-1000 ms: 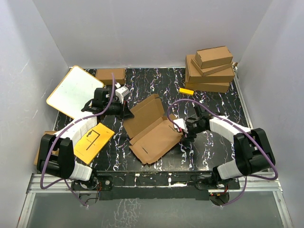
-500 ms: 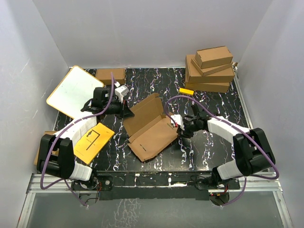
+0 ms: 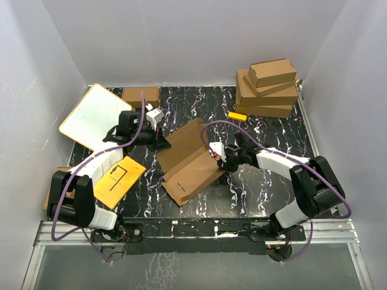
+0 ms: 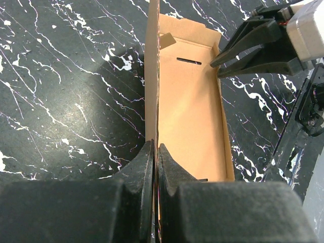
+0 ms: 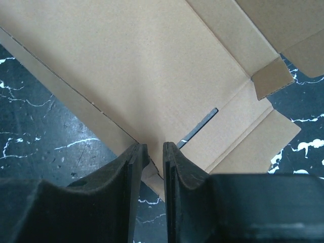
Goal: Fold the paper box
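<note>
The paper box (image 3: 187, 160) is a brown die-cut cardboard sheet, partly folded, in the middle of the black marbled table. My left gripper (image 3: 162, 144) is shut on the box's upright left wall; in the left wrist view the fingers (image 4: 147, 167) pinch that thin edge, with the box floor (image 4: 187, 106) beyond. My right gripper (image 3: 219, 158) is at the box's right side, which it holds tilted up. In the right wrist view its jaws stand a narrow gap apart (image 5: 151, 152), astride a crease of the box (image 5: 152, 66). It also shows in the left wrist view (image 4: 216, 70).
A yellow card with black lines (image 3: 119, 178) lies front left. A white board with an orange rim (image 3: 94, 116) leans at the back left. A flat brown box (image 3: 141, 95) lies behind it. A stack of folded brown boxes (image 3: 269, 87) stands back right, with a small yellow piece (image 3: 236, 116) near it.
My right gripper has moved left, pushing the box's right panel from flat to steeply raised. The box now looks narrower. The left gripper has kept its hold and not moved.
</note>
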{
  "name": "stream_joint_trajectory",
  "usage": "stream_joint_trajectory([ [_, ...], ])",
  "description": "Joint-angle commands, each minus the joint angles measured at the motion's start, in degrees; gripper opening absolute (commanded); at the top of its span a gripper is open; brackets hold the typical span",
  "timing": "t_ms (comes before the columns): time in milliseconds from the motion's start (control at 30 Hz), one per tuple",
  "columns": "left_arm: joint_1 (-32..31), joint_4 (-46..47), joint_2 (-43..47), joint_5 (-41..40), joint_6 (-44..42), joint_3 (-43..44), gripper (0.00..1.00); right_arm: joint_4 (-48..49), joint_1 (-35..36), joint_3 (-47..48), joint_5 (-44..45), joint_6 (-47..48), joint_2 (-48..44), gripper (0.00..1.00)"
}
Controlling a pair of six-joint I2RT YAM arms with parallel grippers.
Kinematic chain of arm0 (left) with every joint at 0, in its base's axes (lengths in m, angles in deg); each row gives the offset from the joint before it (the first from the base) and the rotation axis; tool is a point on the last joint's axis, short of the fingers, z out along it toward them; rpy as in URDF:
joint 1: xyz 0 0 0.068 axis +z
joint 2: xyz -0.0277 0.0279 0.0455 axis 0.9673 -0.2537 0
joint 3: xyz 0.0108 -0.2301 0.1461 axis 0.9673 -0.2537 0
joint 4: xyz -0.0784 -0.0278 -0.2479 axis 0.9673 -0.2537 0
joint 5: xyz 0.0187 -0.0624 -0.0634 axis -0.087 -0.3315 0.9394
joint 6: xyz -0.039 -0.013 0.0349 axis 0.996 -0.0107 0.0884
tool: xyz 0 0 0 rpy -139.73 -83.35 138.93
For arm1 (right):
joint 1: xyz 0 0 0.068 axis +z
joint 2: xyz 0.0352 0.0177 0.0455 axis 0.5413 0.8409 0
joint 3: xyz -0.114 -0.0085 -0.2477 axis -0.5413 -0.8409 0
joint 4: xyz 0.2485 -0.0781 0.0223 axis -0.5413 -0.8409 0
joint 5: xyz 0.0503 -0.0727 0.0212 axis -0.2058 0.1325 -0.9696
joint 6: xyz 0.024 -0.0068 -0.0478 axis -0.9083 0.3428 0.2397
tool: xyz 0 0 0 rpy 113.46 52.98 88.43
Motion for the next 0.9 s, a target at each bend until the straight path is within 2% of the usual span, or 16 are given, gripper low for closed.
stream_joint_trajectory([
  [0, -0.48, -0.35, 1.19, 3.70, 0.71, -0.95, 0.00, 2.71, 2.15, 1.23, 3.90, -2.70, 3.30, 0.28],
  [133, -0.46, -0.61, 1.36, 3.28, 0.48, -0.97, 0.00, 2.18, 2.39, 2.10, 4.60, -3.64, 4.12, 0.29],
  [267, -0.42, -1.58, 1.74, 1.83, -0.05, -0.80, 0.00, -2.65, 2.14, 4.71, 1.03, -3.04, 2.95, 0.34],
  [467, -0.50, -1.38, 2.29, 0.88, -0.21, -0.97, 0.00, -12.27, -4.74, 7.71, -14.93, 2.38, -1.45, 0.48],
  [600, -0.42, -1.34, 2.15, 1.48, -0.26, -0.92, 0.00, -11.65, -7.48, 9.20, -19.32, -1.50, -2.73, 0.49],
  [733, -0.49, -1.25, 2.24, 1.82, -0.34, -0.95, 0.00, -3.33, -8.84, 11.45, -18.95, -14.87, -0.72, 0.45],
  [800, -0.42, -1.03, 2.26, 2.10, -0.24, -1.10, 0.00, 2.92, -9.14, 12.51, -17.02, -23.46, 1.59, 0.33],
  [867, -0.48, -0.69, 2.24, 2.17, -0.12, -1.21, 0.00, 4.73, -9.15, 14.75, -15.02, -28.00, 5.19, 0.23],
])
